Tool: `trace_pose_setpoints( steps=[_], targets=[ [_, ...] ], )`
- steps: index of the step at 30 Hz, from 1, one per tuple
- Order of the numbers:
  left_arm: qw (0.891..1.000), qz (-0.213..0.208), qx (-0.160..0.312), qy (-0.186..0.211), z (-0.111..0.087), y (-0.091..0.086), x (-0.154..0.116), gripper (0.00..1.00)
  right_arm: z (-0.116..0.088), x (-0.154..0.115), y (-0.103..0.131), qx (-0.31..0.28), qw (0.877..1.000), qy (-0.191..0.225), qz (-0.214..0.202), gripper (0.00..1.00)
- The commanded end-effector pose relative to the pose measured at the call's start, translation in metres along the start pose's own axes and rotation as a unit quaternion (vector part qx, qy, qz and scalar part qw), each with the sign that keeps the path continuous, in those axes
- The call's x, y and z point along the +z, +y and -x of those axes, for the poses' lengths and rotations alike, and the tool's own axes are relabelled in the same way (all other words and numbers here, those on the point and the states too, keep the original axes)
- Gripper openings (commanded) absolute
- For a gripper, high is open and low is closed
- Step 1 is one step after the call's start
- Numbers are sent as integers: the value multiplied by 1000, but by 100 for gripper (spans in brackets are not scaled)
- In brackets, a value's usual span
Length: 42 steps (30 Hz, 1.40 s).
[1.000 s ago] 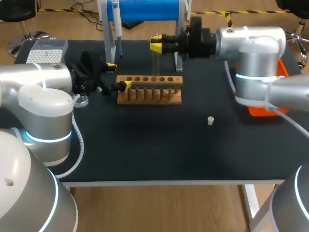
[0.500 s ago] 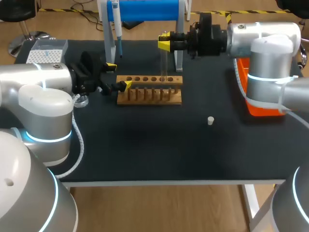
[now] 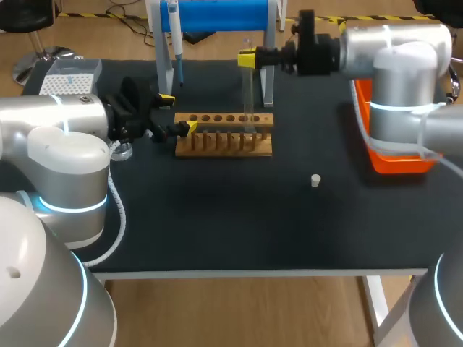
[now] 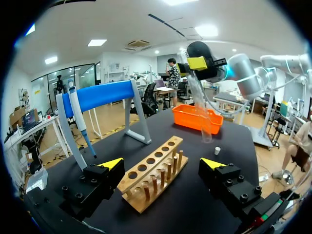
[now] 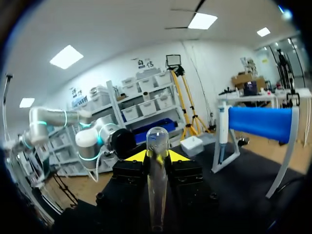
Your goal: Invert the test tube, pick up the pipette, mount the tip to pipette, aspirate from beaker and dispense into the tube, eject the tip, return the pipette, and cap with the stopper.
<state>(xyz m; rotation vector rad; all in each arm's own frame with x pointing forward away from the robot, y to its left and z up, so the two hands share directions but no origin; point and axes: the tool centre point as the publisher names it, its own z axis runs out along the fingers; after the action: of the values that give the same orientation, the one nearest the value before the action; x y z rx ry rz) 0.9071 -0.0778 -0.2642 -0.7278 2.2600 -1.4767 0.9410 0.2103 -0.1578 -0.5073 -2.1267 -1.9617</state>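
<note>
The right arm is drawing back toward its own side, and the test tube is travelling with it. A second ago the tube was over the middle of the wooden rack; now it is hanging by the rack's right end.

Far left, the tip box is waiting at the surface's corner, not yet needed. Beside it the left tool is hovering well above the table with its fingers apart, just off the rack's left end. It is gripping nothing, and my read is that it is just waiting while the right arm handles the tube.

Behind the rack, the pipette is hanging untouched on the blue-barred stand.

Further right, the right tool is reaching in level from the side and is clamped on the tube near its top, both yellow tips pressing the glass. The right wrist view is showing the rounded closed end pointing up, so the tube is upright but mouth-down. That side-on hold looks chosen so that a roll of the wrist can flip it. The inversion is looking only begun.

The small white stopper is lying alone on the open surface, kept for the last step. The orange tray is sitting at the right edge under the right arm.
</note>
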Motion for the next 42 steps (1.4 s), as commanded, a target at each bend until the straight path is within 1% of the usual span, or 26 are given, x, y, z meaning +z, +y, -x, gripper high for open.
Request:
trace_pose_setpoints(
  steps=[1, 2, 16, 17, 18, 20, 21, 22, 23, 26, 28, 30, 31, 32, 33, 34, 35, 37, 38, 39, 40, 41, 42],
  targets=[
    [1000, 0, 0, 1, 0, 0, 0, 100, 1, -1, -1, 572, 813, -5, -110, 0],
    [1000, 0, 0, 1, 0, 0, 0, 100, 3, -1, -3, 588, 802, -10, -106, 0],
    [1000, 0, 0, 1, 0, 0, 0, 100, 3, -1, -3, 588, 802, -10, -106, 0],
    [1000, 0, 0, 1, 0, 0, 0, 100, 3, 1, -7, 595, 795, -3, -119, 0],
    [1000, 0, 0, 1, 0, 0, 0, 100, 3, 1, -10, 596, 794, 4, -121, 0],
    [1000, 0, 0, 1, 0, 0, 0, 100, 3, 2, -16, 607, 783, 19, -134, 0],
    [1000, 0, 0, 1, 0, 0, 0, 100, 4, 1, -19, 610, 780, 23, -136, 0],
    [1000, 0, 0, 1, 0, 0, 0, 100, 6, 1, -22, 611, 780, 22, -134, 0],
    [1000, 0, 0, 1, 0, 0, 0, 100, 7, 0, -24, 622, 771, 31, -132, 0],
    [1000, 0, 0, 1, 0, 0, 0, 100, 12, -1, -29, 637, 761, 47, -116, 0],
    [1000, 0, 0, 1, 0, 0, 0, 100, 14, -1, -32, 638, 761, 56, -108, 0],
    [1000, 0, 0, 1, 0, 0, 0, 100, 15, -2, -34, 646, 753, 69, -104, 0],
    [1000, 0, 0, 1, 0, 0, 0, 100, 15, -2, -34, 642, 757, 71, -96, 0],
    [1000, 0, 0, 1, 0, 0, 0, 100, 15, -2, -35, 645, 755, 76, -90, 0],
    [1000, 0, 0, 1, 0, 0, 0, 100, 15, -2, -34, 650, 751, 83, -88, 0],
    [1000, 0, 0, 1, 0, 0, 0, 100, 14, -3, -34, 650, 750, 89, -81, 0],
    [1000, 0, 0, 1, 0, 0, 0, 100, 14, -3, -33, 647, 753, 91, -76, 0],
    [1000, 0, 0, 1, 0, 0, 0, 100, 13, -4, -33, 647, 753, 102, -62, 0],
    [1000, 0, 0, 1, 0, 0, 0, 100, 13, -4, -33, 637, 762, 100, -56, 0],
    [1000, 0, 0, 1, 0, 0, 0, 100, 11, -6, -34, 630, 768, 103, -50, 0],
    [1000, 0, 0, 1, 0, 0, 0, 100, 10, -7, -35, 632, 766, 108, -47, 0],
    [1000, 0, 0, 1, 0, 0, 0, 100, 9, -8, -36, 631, 767, 111, -39, 0],
    [1000, 0, 0, 1, 0, 0, 0, 100, 8, -9, -36, 624, 772, 112, -33, 0]
  ],
)
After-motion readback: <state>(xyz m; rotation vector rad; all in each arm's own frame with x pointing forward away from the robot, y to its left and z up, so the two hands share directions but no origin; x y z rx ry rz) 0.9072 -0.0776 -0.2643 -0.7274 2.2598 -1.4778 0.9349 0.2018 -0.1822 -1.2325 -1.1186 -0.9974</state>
